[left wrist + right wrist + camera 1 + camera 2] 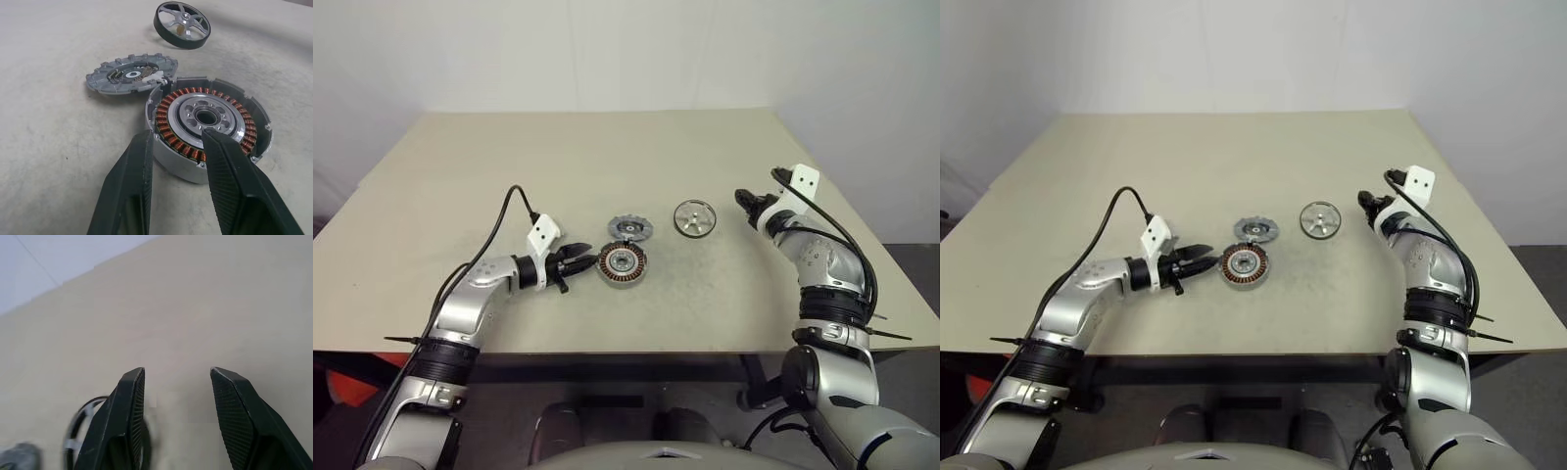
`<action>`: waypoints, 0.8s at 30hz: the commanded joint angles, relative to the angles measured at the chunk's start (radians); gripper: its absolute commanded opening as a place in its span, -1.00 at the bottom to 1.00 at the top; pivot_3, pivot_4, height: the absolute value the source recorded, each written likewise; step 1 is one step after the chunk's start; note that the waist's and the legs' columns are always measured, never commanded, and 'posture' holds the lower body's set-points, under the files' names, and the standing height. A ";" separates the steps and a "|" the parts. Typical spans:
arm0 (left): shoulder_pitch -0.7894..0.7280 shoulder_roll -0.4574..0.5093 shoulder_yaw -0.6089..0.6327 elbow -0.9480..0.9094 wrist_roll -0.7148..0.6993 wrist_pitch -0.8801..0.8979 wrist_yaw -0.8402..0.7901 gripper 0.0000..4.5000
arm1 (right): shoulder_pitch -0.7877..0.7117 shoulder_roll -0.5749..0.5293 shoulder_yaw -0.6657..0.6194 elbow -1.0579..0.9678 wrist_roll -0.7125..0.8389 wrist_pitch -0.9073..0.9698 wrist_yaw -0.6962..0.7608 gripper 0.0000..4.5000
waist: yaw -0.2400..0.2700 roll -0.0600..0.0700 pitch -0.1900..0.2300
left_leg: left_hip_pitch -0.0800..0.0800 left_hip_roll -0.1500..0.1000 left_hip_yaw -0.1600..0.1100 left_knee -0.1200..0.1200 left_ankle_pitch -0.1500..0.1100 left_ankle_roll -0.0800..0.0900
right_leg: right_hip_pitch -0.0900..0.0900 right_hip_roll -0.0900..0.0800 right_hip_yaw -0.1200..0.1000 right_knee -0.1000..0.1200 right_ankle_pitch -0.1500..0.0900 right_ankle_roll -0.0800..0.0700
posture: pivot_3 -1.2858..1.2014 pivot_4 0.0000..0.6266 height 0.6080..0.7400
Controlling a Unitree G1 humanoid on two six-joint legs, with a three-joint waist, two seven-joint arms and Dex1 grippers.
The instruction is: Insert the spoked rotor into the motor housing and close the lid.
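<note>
The left claw (176, 147) is part open at the motor housing (622, 263) wall; the right claw (176, 377) gapes empty beside the spoked rotor (694, 217). A misaligned grab could skid it away.

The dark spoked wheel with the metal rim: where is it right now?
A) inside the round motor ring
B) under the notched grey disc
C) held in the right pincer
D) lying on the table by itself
D: the dark spoked wheel lies alone on the beige table, apart from the copper-wound metal ring and the open right pincer.
</note>
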 commanded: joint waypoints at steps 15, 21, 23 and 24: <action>-0.006 0.021 0.001 -0.036 0.004 -0.008 -0.004 -0.26 | -0.062 0.072 -0.180 0.120 0.264 0.188 -0.128 -0.05 | 0.002 0.000 0.000 | 0.000 0.000 0.000 0.000 0.000 -0.001 | 0.000 0.000 0.000 0.000 0.000 0.000 | 0.03 -1.00 1.00; -0.001 0.023 0.002 -0.044 0.005 -0.007 0.001 -0.26 | -0.049 0.104 -0.144 0.110 0.269 0.208 -0.110 -0.05 | 0.001 0.000 0.000 | 0.000 0.000 0.000 0.000 0.001 -0.001 | 0.000 0.000 0.000 0.000 0.000 0.000 | 0.03 -1.00 1.00; 0.000 0.025 0.003 -0.045 0.005 -0.007 0.001 -0.26 | -0.046 0.110 -0.136 0.113 0.266 0.207 -0.106 -0.05 | 0.002 0.000 0.000 | 0.000 0.000 0.000 0.000 0.001 -0.001 | 0.000 0.000 0.000 0.000 0.000 0.000 | 0.03 -1.00 1.00; 0.000 0.025 0.003 -0.044 0.005 -0.008 0.001 -0.26 | -0.044 0.113 -0.131 0.114 0.266 0.207 -0.101 -0.05 | 0.002 0.000 0.000 | 0.000 0.000 0.000 0.000 0.001 -0.001 | 0.000 0.000 0.000 0.000 0.000 0.000 | 0.03 -1.00 1.00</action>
